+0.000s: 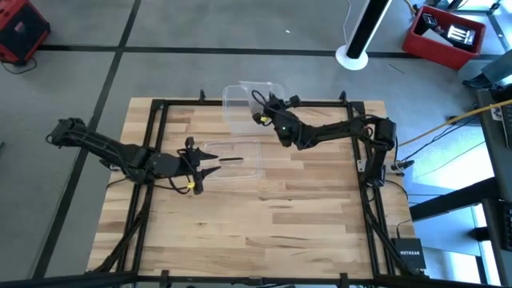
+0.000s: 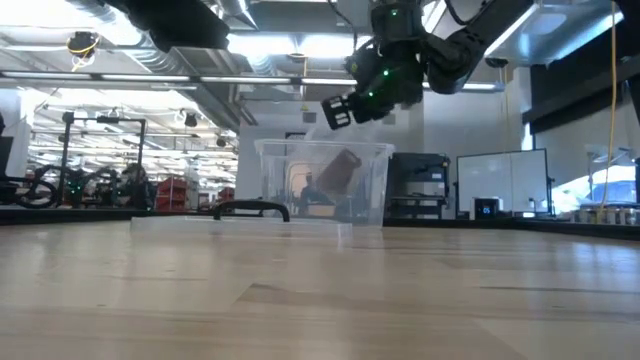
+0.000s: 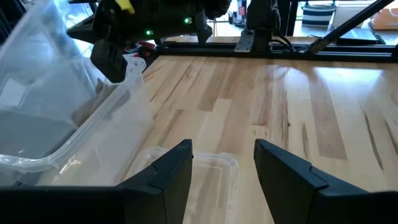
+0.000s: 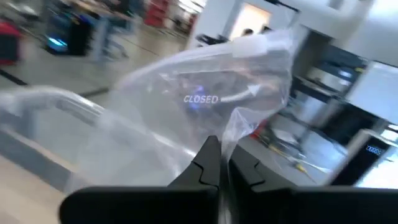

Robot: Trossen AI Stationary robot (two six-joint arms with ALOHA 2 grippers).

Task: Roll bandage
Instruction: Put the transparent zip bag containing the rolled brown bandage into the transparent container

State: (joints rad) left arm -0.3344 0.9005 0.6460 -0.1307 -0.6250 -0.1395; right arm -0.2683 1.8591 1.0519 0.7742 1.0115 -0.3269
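Note:
A clear plastic box [image 1: 252,100] stands open at the table's far middle. The bandage [image 2: 340,170] shows as a dull brown bundle through the box's wall; I cannot tell whether it lies in a bag. My right gripper [image 1: 261,117] hovers over the box's near rim, shut on a crinkled clear plastic bag [image 4: 211,87]. My left gripper [image 1: 210,170] stands open high above the box's flat lid [image 1: 236,156], whose dark handle [image 2: 250,210] points up. Nothing is between the left fingers [image 3: 168,174]. My right gripper pinches a crumpled fold of the clear bag [image 4: 234,134] between its two shut fingers. The fingers point about level toward the table's far side. The rest of the bag spreads out beyond the fingertips, above the box's rim [image 4: 62,102].
The lid lies flat on the table just in front of the box, under my left gripper. The near half of the wooden table [image 1: 264,232] is bare. Black frame rails [image 1: 156,136] run along the table's left, right and far sides.

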